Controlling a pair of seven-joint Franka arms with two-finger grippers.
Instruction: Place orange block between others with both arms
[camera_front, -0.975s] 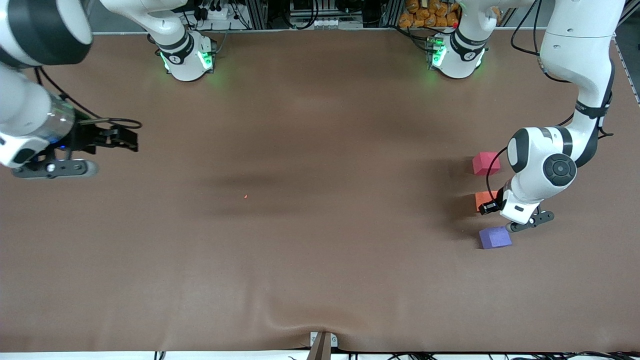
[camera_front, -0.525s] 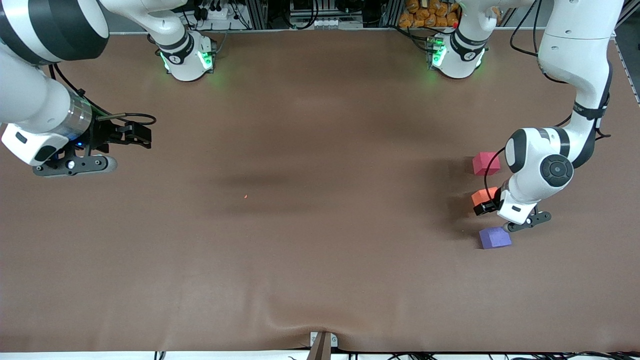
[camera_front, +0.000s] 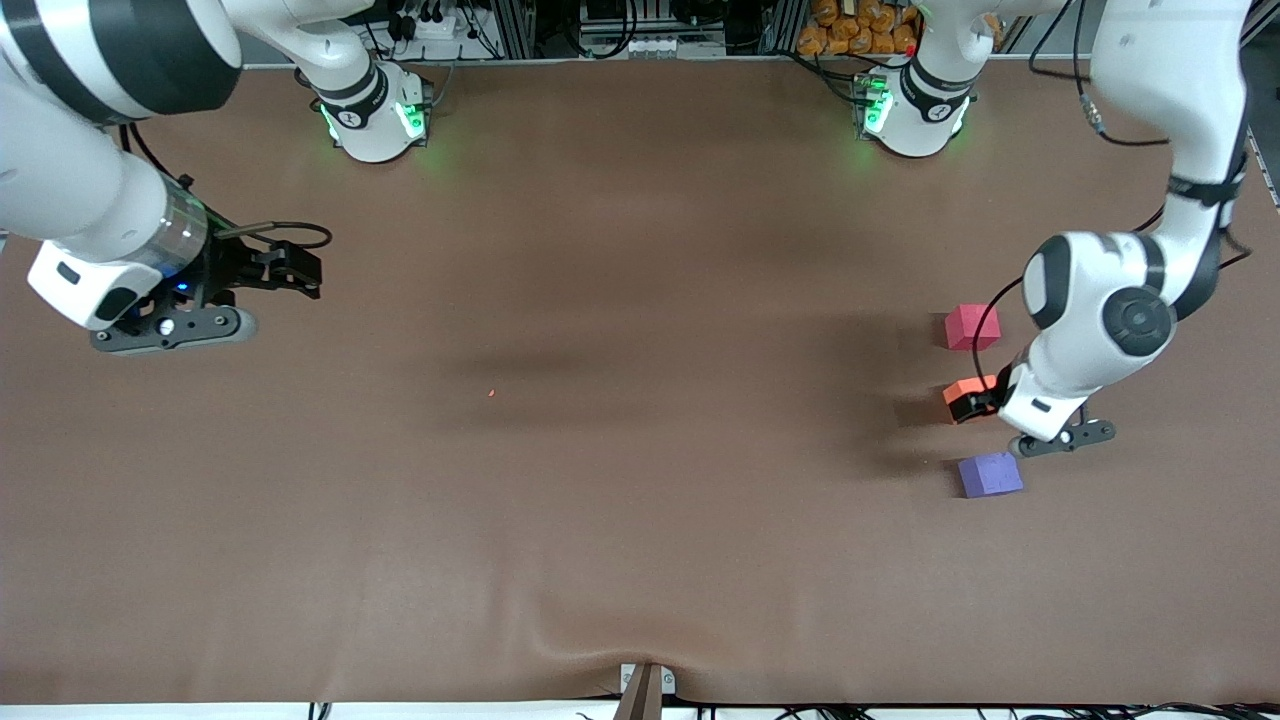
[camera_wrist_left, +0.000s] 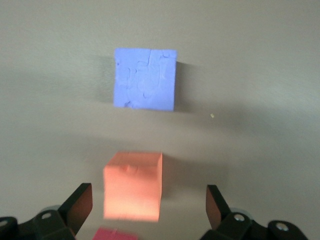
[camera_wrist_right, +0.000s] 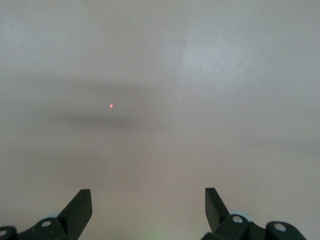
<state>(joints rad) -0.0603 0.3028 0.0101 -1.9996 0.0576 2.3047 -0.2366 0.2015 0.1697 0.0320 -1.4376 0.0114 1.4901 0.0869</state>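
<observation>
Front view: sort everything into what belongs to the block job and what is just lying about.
Job: orange block, pinkish-red cube, purple-blue cube, left gripper open over the orange block, right gripper open, waiting.

Lying about: small orange speck on the table.

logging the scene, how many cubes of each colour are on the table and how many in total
orange cube: 1
pinkish-red cube: 1
purple-blue cube: 1
total: 3 cubes
</observation>
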